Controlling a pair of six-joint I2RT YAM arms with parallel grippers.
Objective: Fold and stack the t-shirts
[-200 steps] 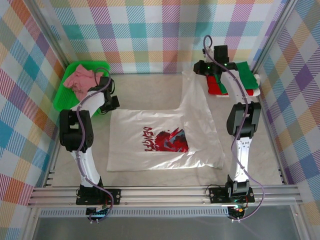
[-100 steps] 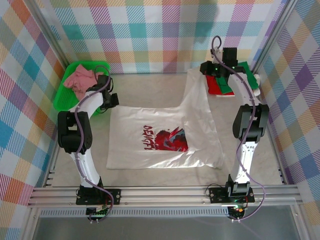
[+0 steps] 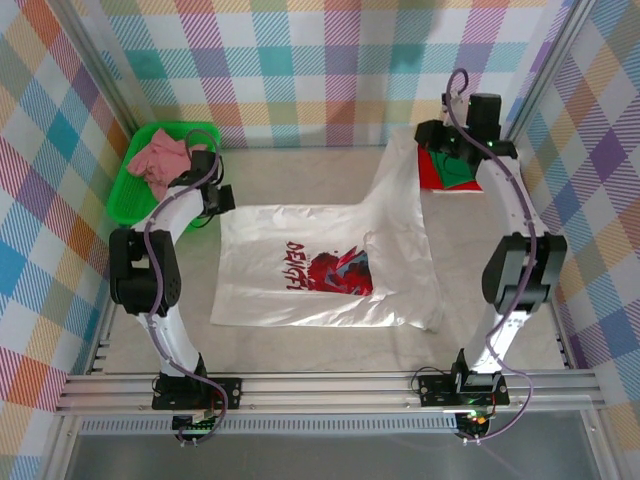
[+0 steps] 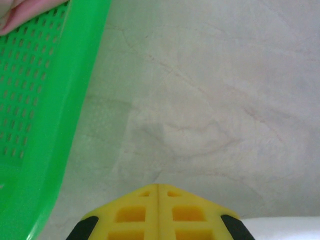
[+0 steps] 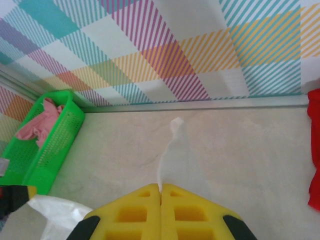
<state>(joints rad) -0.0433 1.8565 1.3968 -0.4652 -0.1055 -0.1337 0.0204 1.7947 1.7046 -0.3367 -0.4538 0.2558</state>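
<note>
White t-shirt (image 3: 270, 235) lies print-up between my grippers, its far right part drawn up into the right gripper (image 5: 160, 188), whose fingers are clamped on it. Left gripper (image 4: 158, 188) has its fingers pressed together at the shirt's far left corner (pinching cloth or not, I cannot tell). Green tray (image 3: 122, 195) sits just left of it, holding the pink t-shirt (image 3: 160, 160). Red t-shirt (image 3: 432, 172) and green t-shirt (image 3: 462, 176) lie just beside the right gripper.
</note>
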